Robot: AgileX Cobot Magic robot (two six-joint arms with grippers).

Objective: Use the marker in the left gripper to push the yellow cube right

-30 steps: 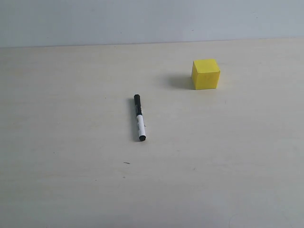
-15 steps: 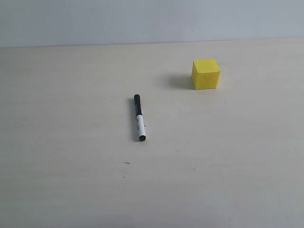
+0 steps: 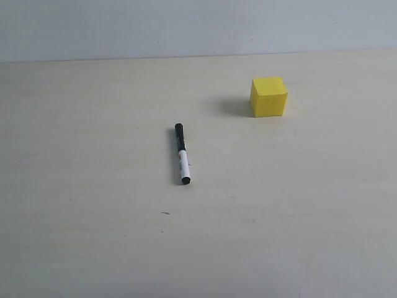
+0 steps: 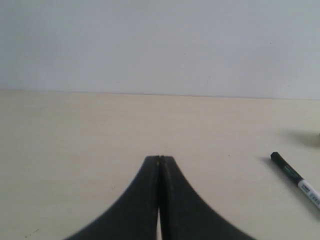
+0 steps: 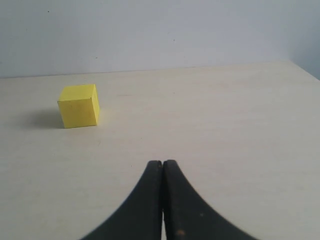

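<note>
Exterior view, left to right: pale table (image 3: 74,186) under a plain light wall (image 3: 186,25). A bit left of centre the marker (image 3: 182,154) lies flat on the table, loose, nothing touching it. Its black cap end points toward the wall. The white barrel with black print runs toward the near edge, black tail tip nearest. It lies almost straight front-to-back, slightly skewed. A small dark mark (image 3: 165,213) is on the table in front of it, slightly to its left. Right of the marker and farther back sits the yellow cube (image 3: 268,97), well apart from it, flat on one face, shadow on its left side.

Left wrist view: left gripper (image 4: 160,159) is pressed together, black fingers meeting tip to tip, gripping nothing, bare table beyond. The marker lies on the table ahead and off to one side, apart from the fingers, cap end toward the wall.

Right wrist view: right gripper (image 5: 162,162) is likewise pressed together and empty. The yellow cube rests on the table ahead of it, off to one side, well apart from the fingertips.
</note>
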